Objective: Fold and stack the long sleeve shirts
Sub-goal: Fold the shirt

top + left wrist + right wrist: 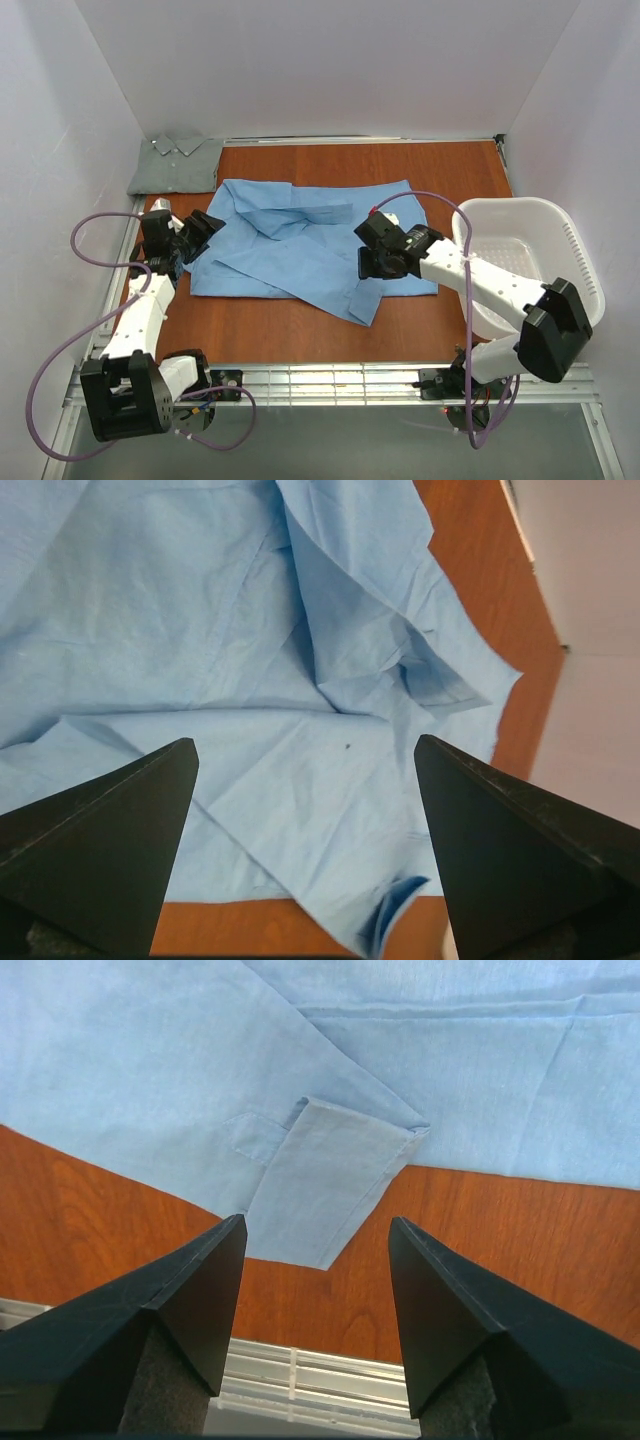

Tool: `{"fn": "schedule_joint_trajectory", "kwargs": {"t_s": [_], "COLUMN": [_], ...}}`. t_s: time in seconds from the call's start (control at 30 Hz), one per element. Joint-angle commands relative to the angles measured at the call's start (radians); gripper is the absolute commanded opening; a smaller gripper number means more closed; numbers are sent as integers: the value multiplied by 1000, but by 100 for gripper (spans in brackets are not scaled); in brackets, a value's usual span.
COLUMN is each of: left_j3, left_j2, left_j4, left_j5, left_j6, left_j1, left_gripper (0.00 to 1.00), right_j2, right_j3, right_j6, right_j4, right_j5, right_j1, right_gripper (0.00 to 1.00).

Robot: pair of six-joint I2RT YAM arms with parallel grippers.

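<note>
Shirts number two, blue shirt (300, 240) spread, grey-green shirt (178, 165) folded; left gripper (305, 745) and right gripper (315, 1222) gape empty.

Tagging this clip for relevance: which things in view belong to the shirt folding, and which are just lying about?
Part of the job: blue shirt, spread rumpled mid-table; grey-green shirt, folded at the far left corner; left gripper and right gripper, both open at the blue shirt's edges.
Just lying about: white basket at the right edge.
</note>
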Motion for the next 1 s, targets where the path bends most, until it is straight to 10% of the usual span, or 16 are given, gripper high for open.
{"fn": "schedule_joint_trajectory", "kwargs": {"t_s": [0.0,0.97], "left_j3": [8,-86], "left_j2": [-71,-171], "left_j4": [-154,-74], "left_j5": [-74,-210], "left_j6": [191,236], "left_j1": [-11,-156], "left_gripper": [84,84], "right_j2": [50,404], "right_j3": [39,79], "right_j6": [48,464], "right_j4": [-93,-90], "right_j5": [57,101], "right_j1": [42,91], "right_gripper": [55,35]}}
